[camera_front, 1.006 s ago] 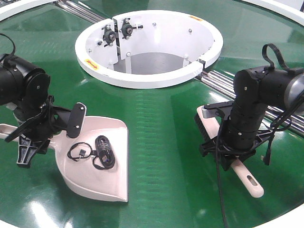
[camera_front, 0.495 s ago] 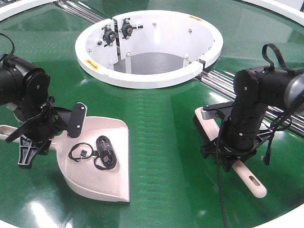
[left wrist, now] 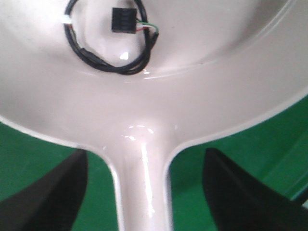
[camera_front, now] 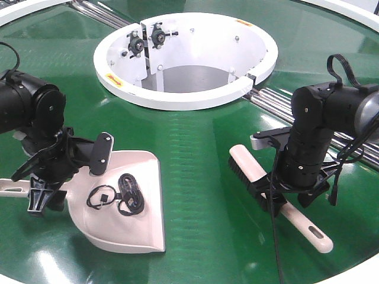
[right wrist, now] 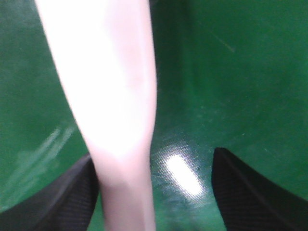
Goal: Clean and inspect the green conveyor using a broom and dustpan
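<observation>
The dustpan [camera_front: 136,225] lies flat on the green conveyor [camera_front: 201,177] at the left, with a coiled black cable [camera_front: 131,190] and a small connector wire [camera_front: 99,198] inside it. My left gripper [camera_front: 68,177] straddles the dustpan's handle [left wrist: 144,183], open, with green belt showing on both sides of the handle. At the right the broom [camera_front: 249,171] lies on the belt, bristles to the left. My right gripper [camera_front: 290,198] stands open over its handle [right wrist: 110,96]. The handle rests against the left finger [right wrist: 62,197], well apart from the right one.
The white central ring [camera_front: 183,97] with its open well stands behind the middle. Steel rollers [camera_front: 278,97] cross the belt behind the right arm and at the back left. The belt's white rim [camera_front: 355,275] curves along the front right corner.
The broom slid left and forward, its head swinging left with the right gripper around it. The left gripper moved right along the dustpan's handle, and the dustpan shifted slightly forward.
</observation>
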Controlling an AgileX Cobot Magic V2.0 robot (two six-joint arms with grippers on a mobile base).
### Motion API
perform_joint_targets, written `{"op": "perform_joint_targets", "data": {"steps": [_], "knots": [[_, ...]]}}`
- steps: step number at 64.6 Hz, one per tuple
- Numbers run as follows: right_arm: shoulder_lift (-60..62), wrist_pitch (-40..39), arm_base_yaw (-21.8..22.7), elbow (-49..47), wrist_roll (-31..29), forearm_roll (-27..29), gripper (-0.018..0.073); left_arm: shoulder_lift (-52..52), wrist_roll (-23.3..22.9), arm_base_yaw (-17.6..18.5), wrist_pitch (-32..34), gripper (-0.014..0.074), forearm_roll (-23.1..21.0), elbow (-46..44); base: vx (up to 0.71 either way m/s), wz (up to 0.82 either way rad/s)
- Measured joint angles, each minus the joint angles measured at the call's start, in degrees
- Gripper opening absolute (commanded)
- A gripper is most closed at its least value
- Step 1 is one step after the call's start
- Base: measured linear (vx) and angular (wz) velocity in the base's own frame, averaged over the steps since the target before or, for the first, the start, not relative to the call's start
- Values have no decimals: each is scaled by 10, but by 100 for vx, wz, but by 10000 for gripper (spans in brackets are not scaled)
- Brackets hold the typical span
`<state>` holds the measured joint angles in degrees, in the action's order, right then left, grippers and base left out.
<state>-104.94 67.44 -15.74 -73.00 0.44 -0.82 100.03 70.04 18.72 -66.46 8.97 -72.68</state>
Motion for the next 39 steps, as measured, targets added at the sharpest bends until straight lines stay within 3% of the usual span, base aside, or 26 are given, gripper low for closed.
{"op": "perform_joint_targets", "data": {"steps": [17, 39], "knots": [[61, -13, 0, 0, -4, 0, 494, -31, 0, 1, -5, 559, -56, 0, 0, 0], [206, -67, 0, 0, -38, 12, 494, -158, -6, 1, -39, 533, -147, 0, 0, 0]]}}
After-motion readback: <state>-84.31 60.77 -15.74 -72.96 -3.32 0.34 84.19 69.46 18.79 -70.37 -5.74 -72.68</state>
